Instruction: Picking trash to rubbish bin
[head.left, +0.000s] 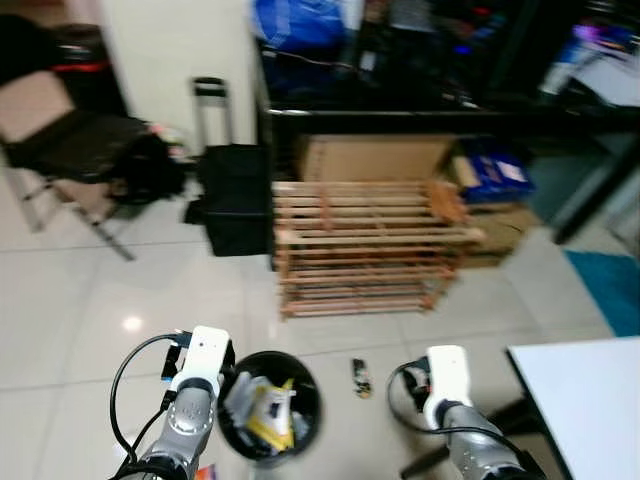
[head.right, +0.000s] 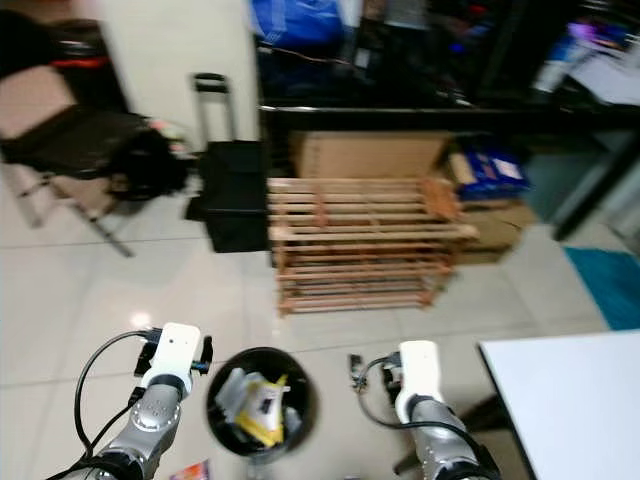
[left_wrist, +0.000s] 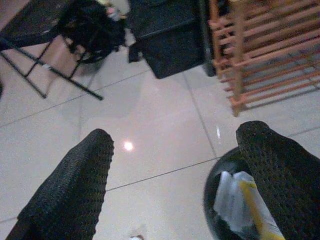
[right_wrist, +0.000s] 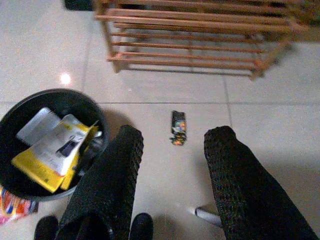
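Trash wrapper (right_wrist: 178, 127) lies flat on the floor just right of the bin (right_wrist: 20, 105); I judge it light, crinkly, best pinched across its narrow middle. Right gripper (right_wrist: 172, 150) hovers above it, spread, empty; left gripper (left_wrist: 175, 165) also spread and empty, but beside the bin.

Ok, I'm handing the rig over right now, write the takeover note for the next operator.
Left pincer: open, empty, beside the black rubbish bin.
Right pincer: open, empty, aimed at the small wrapper on the floor tiles.
Done: the bin already holds yellow and white packaging.
Left: the wrapper between the bin and the wooden rack, plus a colourful scrap by the bin's base.
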